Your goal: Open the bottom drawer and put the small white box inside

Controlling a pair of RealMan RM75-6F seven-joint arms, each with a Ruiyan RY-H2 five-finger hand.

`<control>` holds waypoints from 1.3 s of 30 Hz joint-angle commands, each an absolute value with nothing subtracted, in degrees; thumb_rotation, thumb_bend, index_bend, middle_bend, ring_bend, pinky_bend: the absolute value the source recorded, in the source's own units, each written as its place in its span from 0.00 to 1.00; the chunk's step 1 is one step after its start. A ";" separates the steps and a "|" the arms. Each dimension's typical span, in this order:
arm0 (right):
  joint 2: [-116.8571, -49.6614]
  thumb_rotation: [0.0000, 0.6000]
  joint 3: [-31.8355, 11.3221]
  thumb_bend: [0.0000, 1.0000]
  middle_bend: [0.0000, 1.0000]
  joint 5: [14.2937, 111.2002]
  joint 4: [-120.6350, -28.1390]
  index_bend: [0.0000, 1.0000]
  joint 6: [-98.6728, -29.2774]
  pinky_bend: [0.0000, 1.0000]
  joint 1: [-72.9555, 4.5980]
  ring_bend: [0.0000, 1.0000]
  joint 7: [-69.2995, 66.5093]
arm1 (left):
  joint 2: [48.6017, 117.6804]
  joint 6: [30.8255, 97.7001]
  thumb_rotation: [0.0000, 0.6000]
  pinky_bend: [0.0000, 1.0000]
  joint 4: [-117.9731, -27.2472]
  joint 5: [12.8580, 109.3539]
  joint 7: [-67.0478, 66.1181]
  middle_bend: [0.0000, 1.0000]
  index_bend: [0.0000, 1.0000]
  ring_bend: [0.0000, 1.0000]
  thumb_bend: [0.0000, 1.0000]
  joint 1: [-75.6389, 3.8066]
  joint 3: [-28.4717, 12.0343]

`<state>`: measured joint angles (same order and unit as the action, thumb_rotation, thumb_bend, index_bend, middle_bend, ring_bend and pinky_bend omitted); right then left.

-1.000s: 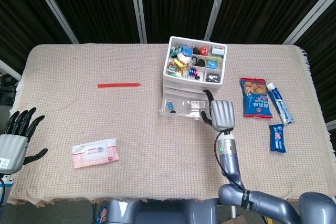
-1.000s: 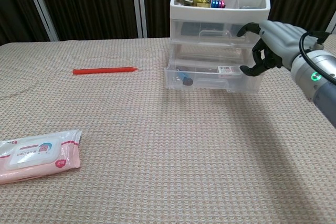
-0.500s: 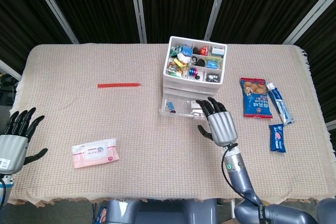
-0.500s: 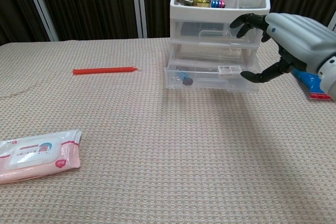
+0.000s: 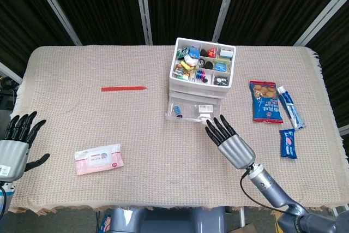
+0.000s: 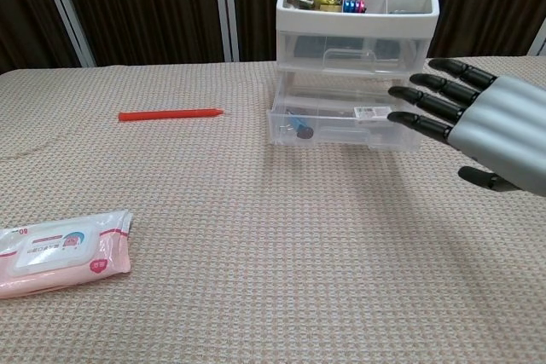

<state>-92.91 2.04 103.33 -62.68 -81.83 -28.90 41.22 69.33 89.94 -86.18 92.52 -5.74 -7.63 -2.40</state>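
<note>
- Bottom drawer (image 5: 191,112) stood pulled out from the organizer (image 5: 202,75), toward 6 o'clock on the counter (image 5: 136,151).
- Small white box (image 5: 205,108) lay inside that drawer, at its right end; in the chest view it showed as a small labelled piece (image 6: 374,112) behind the clear front wall. Too small to read its long axis with confidence.
- Right hand (image 5: 232,143) hovered just off the drawer front, empty, fingers (image 5: 216,129) straight and spread, tips aimed at 11 o'clock toward the box.
- From the right hand the box lay near, at about 11 o'clock; only the drawer wall sat between.
- Left hand (image 5: 15,143) sat at the far 9 o'clock edge, empty, fingers apart, well away from the drawer.
- Judgement: right hand much the nearer; placing looked done, and any closing push would run toward 12 o'clock.
</note>
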 commanded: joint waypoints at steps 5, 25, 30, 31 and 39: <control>-99.56 1.00 1.80 0.21 0.00 105.04 -55.18 0.09 -79.16 0.00 -30.18 0.00 47.61 | 69.34 90.18 1.00 0.00 -86.01 92.56 -5.14 0.00 0.15 0.00 0.11 -7.61 -2.51; -107.90 1.00 0.35 0.22 0.00 104.26 -44.59 0.09 -76.28 0.00 -32.20 0.00 51.15 | 69.22 89.92 1.00 0.00 -86.11 92.12 -4.46 0.00 0.15 0.00 0.11 -7.65 -2.62; -109.03 1.00 -0.17 0.22 0.00 103.64 -42.76 0.09 -75.42 0.00 -32.86 0.00 51.65 | 69.21 89.87 1.00 0.00 -86.21 92.01 -4.55 0.00 0.15 0.00 0.11 -7.65 -2.66; -109.25 1.00 -0.42 0.22 0.00 103.36 -42.40 0.09 -75.21 0.00 -32.98 0.00 51.75 | 69.20 89.83 1.00 0.00 -86.23 91.97 -4.54 0.00 0.15 0.00 0.11 -7.65 -2.66; -111.02 1.00 -2.39 0.22 0.00 101.28 -39.47 0.09 -73.42 0.00 -34.84 0.00 51.87 | 69.09 89.43 1.00 0.00 -86.42 91.47 -4.50 0.00 0.15 0.00 0.11 -7.72 -2.78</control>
<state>-110.73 -2.09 101.59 -39.83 -73.70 -34.52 51.90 69.10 89.44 -86.40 91.49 -4.50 -7.72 -2.78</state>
